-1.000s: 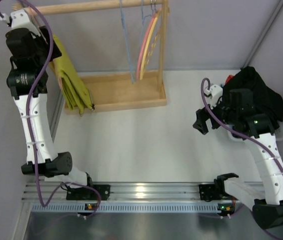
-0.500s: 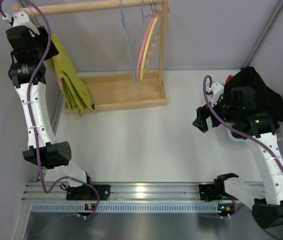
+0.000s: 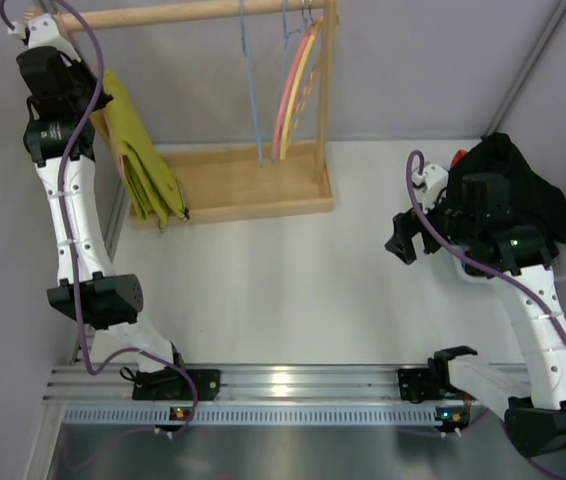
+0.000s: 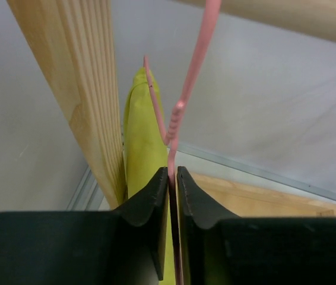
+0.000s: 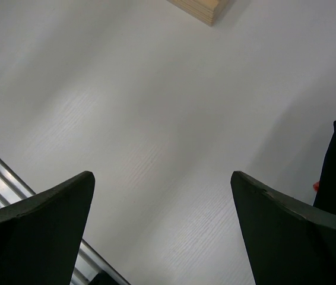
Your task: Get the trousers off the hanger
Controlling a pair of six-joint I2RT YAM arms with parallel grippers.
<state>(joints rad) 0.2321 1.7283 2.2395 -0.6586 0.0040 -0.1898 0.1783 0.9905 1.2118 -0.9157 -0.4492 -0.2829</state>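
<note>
A white table (image 3: 293, 290) fills the middle. At 11 o'clock stands a wooden rack (image 3: 327, 100) (a pole (image 3: 193, 12) on top, a flat tray (image 3: 253, 190) below). Behind it is a plain grey wall (image 3: 413, 70). At 6 o'clock a metal rail (image 3: 293, 385) shines.

Left wrist view. Left gripper (image 4: 172, 173): 2 dark fingers (image 4: 150, 202) nearly together, only a thin slit between them. The hanger (image 4: 195, 59), pink wire, runs down through that slit; the jaws pinch it just below the twist where 2 strands meet. 1 strand rises to the top edge of the view, the other angles up-left. The trousers (image 4: 140, 139), yellow-green, hang directly behind the wire and fingers, beside a wooden upright (image 4: 76, 89) on the left. Wooden rail (image 4: 301, 18) crosses the upper right. Wooden base (image 4: 257, 199) low right, grey wall behind.
</note>
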